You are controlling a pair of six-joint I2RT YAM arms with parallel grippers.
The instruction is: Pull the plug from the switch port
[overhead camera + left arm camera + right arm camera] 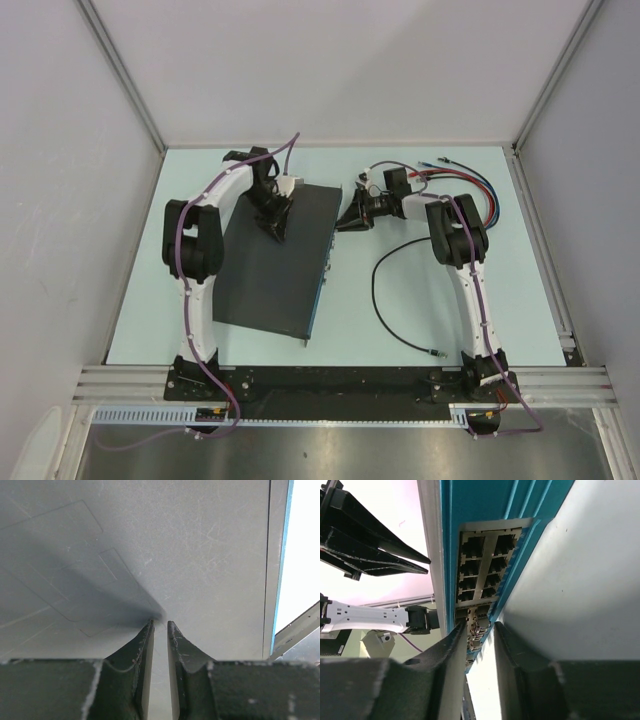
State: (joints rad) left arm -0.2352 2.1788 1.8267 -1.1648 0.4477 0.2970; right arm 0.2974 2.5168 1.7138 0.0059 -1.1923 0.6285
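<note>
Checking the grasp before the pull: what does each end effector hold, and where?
Left end effector: nothing, tips on top of the switch. Right end effector: at the ports; any grip cannot be told.

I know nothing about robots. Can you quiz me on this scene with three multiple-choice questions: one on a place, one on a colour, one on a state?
1. Where do the tips of the left gripper rest? A on top of the switch; B on the table; C on the black cable.
2. What colour is the switch's port face? A red; B blue; C yellow.
3. How do the left gripper's jaws stand? A wide apart; B narrowly apart, nothing between; C clamped on the black cable.
Answers: A, the left wrist view shows the tips on its dark top; B, the right wrist view shows it blue; B, only a slim empty slit shows.
</note>
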